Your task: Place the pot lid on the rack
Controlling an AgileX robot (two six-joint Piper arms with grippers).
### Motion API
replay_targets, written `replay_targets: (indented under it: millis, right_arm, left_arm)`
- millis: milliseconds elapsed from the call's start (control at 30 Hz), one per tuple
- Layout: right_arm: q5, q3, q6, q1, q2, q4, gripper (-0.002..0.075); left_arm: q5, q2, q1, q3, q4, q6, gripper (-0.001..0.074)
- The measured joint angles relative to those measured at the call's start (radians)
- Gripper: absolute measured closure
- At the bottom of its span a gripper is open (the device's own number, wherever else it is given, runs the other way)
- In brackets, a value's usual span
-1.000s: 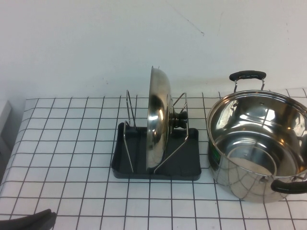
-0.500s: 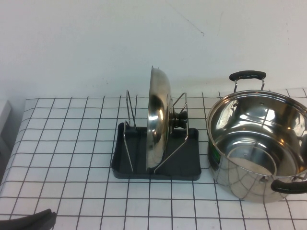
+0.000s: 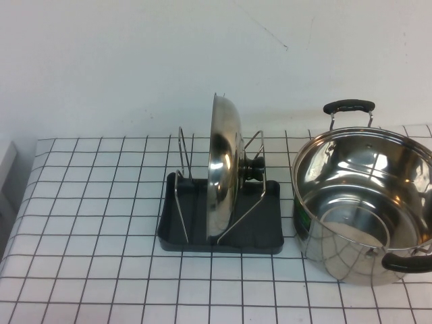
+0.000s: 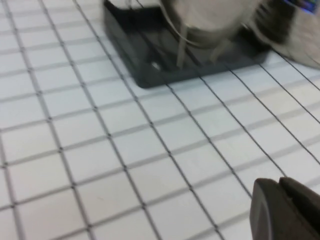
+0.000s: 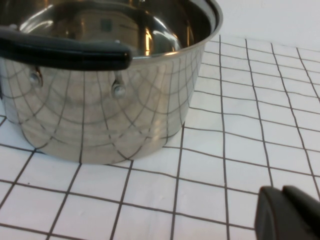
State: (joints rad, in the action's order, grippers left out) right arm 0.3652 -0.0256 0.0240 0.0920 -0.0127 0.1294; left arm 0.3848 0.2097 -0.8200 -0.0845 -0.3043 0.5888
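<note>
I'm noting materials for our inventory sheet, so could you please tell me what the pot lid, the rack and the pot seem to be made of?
The pot lid: polished metal, probably stainless steel, mirror-bright; its knob looks like black plastic.
The rack: matte black tray, likely plastic, with thin silvery wire loops.
The pot: shiny steel that reflects the table grid; dark handles, possibly plastic.
The left gripper and right gripper are shut, away from all three.
</note>
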Motion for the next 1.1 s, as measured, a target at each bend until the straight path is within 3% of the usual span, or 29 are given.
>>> replay_targets:
  millis: [300,400,567,700,1100]
  right_arm:
    - [0.0,0.0,0.0,0.0,0.0,0.001,0.0727]
    - [0.0,0.0,0.0,0.0,0.0,0.002,0.0727]
    - [0.0,0.0,0.0,0.0,0.0,0.002,0.0727]
    - [0.002,0.0,0.0,0.0,0.0,0.003,0.0727]
    - [0.002,0.0,0.0,0.0,0.0,0.004,0.0727]
  left_arm:
    - [-0.188,-0.208,0.576,0.111,0.234,-0.456,0.0737]
    - [-0.178,-0.219,0.753,0.111,0.247,-0.485,0.0737]
    - [-0.169,-0.219,0.939,0.111,0.286,-0.489,0.0737]
    - [-0.154,-0.219,0.954,0.111,0.313,-0.535,0.0737]
    - [-0.078,-0.219,0.776,0.111,0.357,-0.666,0.0737]
